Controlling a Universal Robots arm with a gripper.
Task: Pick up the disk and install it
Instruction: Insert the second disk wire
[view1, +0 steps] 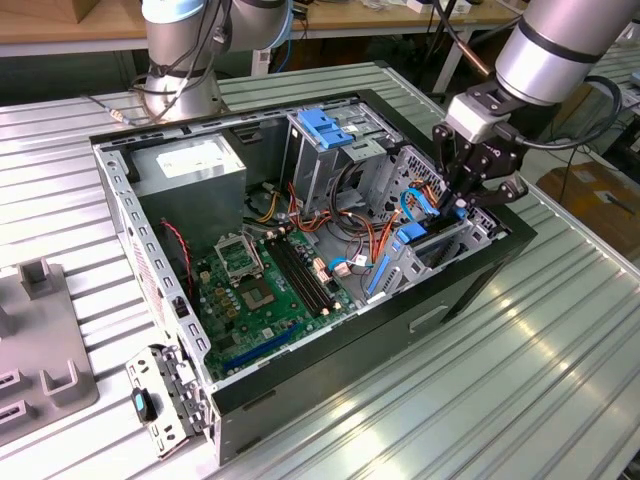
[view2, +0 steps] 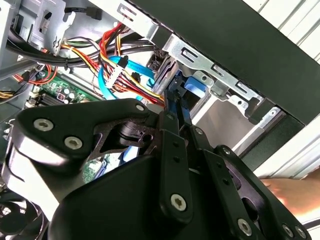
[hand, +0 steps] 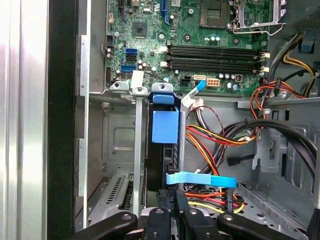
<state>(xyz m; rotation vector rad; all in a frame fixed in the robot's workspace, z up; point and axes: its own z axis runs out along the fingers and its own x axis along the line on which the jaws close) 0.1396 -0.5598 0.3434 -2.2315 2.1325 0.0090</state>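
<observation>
Exterior view: an open black desktop computer case (view1: 470, 290) lies on its side on a ribbed metal tabletop (view1: 520, 400). Inside, a green motherboard (view1: 265, 290), a grey power supply box (view1: 190, 165), and a tall metal drive cage topped with a blue plastic bracket (view1: 325, 125). The silver arm comes in from the exterior view's right; its black end effector (view1: 462, 205) reaches down into the drive bay at the case's corner on that side. The disk, a flat drive framed by bright blue plastic carrier rails (view1: 418, 240), stands on edge in that bay, right under the fingers. A grey plastic fixture (view1: 40, 340) sits on the tabletop at the exterior view's left, well apart.

Second wrist view: black end effector linkage up close. The fingers (view2: 175, 107) are drawn together on the blue edge of the disk (view2: 192, 87), clenched on it. A curved blue cable (view2: 107, 82) and red and yellow wires (view2: 110, 42) run just beside.

First wrist view: the disk (hand: 165, 127) stands upright between silver bay walls (hand: 137, 150), blue rail facing out, set down in the slot. End effector fingertips (hand: 177, 197) close on its near edge. A flat blue cable (hand: 200, 180) crosses just beside them. Motherboard (hand: 200, 30) beyond the bay.
</observation>
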